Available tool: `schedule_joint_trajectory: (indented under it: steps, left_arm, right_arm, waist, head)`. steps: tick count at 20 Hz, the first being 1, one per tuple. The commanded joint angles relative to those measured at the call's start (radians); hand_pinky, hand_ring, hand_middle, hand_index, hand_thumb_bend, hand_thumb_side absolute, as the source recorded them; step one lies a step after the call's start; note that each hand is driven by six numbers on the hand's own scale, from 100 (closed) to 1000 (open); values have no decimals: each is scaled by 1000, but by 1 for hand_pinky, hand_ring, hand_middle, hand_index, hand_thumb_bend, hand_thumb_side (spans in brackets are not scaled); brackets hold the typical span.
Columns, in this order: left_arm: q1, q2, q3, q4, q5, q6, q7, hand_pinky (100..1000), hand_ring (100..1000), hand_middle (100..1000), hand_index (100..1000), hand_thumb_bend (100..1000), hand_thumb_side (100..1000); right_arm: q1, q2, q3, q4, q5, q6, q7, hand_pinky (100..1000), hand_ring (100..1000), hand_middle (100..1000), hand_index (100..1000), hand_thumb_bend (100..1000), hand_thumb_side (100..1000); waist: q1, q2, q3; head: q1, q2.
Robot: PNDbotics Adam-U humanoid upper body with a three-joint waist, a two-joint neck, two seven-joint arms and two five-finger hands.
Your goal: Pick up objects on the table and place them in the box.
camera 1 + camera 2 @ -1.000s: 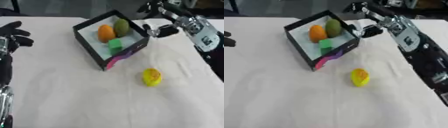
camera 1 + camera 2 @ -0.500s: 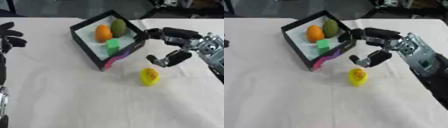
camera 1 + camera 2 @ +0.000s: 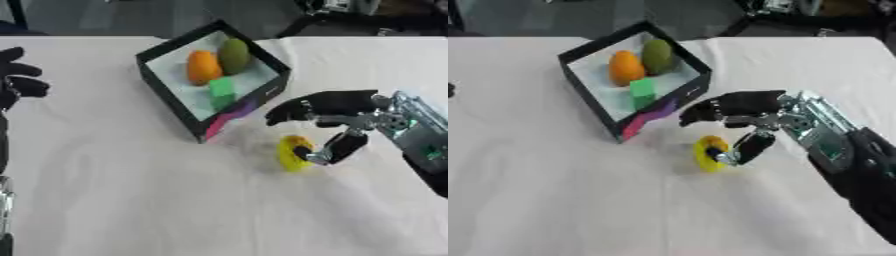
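A small yellow object [image 3: 290, 152] lies on the white tablecloth just right of the box's near corner. My right hand [image 3: 337, 114] hovers over it from the right: the fingers reach out above it and the thumb [image 3: 335, 148] touches its right side, not closed round it. The black box [image 3: 150, 52] with a white floor stands tilted at the upper middle. It holds an orange fruit [image 3: 203, 67], a green fruit [image 3: 234, 55] and a green cube [image 3: 222, 87]. My left hand [image 3: 17, 84] hovers at the left edge, fingers partly open.
The white cloth [image 3: 157, 200] covers the whole table, with wide bare room in front and to the left of the box. Dark equipment [image 3: 350, 10] stands beyond the far edge at the upper right.
My right hand came down from beside the box's far right corner to the yellow object, and its thumb now touches it. The camera has tilted slightly.
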Motion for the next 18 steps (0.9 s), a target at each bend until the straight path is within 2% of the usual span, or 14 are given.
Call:
schedule_joint_trajectory:
  steps: [1, 4, 7, 8, 10, 11, 13, 16, 18]
  left_arm:
    - [-10, 16, 7, -16, -7, -2, 2, 615, 570, 587, 825, 100, 957]
    - [-10, 17, 7, -16, -8, -1, 1, 615, 570, 587, 826, 100, 958]
    - [-9, 18, 7, -16, -9, -1, 1, 615, 569, 587, 826, 100, 958]
    - [-9, 18, 7, -16, -9, -1, 1, 615, 569, 587, 825, 100, 958]
    - [-8, 19, 8, -16, -9, 0, 2, 614, 569, 586, 825, 100, 955]
    - [-8, 19, 8, -16, -9, 0, 2, 615, 569, 586, 825, 100, 958]
    - [-8, 20, 8, -16, -9, 0, 2, 614, 569, 586, 825, 100, 958]
    - [-7, 20, 9, -16, -10, 0, 3, 614, 569, 586, 825, 100, 958]
    - [-7, 20, 10, -16, -10, 0, 4, 614, 569, 586, 825, 100, 957]
  right_arm:
    - [2, -14, -3, 14, 76, -26, -38, 903, 956, 937, 967, 100, 314]
    - [13, -12, 1, 30, 123, -43, -59, 902, 949, 924, 959, 100, 315]
    - [22, -14, 4, 38, 161, -60, -71, 897, 924, 853, 918, 100, 313]
    - [25, -14, 5, 40, 171, -64, -73, 893, 907, 796, 892, 100, 316]
    - [31, -13, 2, 44, 186, -70, -78, 883, 877, 702, 808, 100, 301]
    - [33, -13, -1, 45, 190, -71, -83, 872, 843, 598, 686, 100, 312]
    - [36, -17, -10, 42, 188, -70, -104, 850, 775, 469, 497, 100, 298]
    - [30, -29, -38, 15, 159, -57, -161, 837, 757, 402, 367, 100, 270]
    - [20, -41, -64, -14, 126, -44, -200, 832, 750, 386, 340, 100, 258]
  waist:
    - [-7, -34, -3]
    - [-6, -34, -3]
    - [-6, -33, -3]
    - [-6, -33, -4]
    - [-6, -33, -5]
    - [-6, -33, -5]
    - [-6, -34, -6]
    - [-5, -36, -7]
    - [-5, -37, -7]
  head:
    - [-3, -2]
    - [-2, -2]
    - [-3, -2]
    - [-4, -2]
    - [-5, -2]
    - [-4, -2]
    - [-4, -2]
    - [-4, -2]
    - [-2, -2]
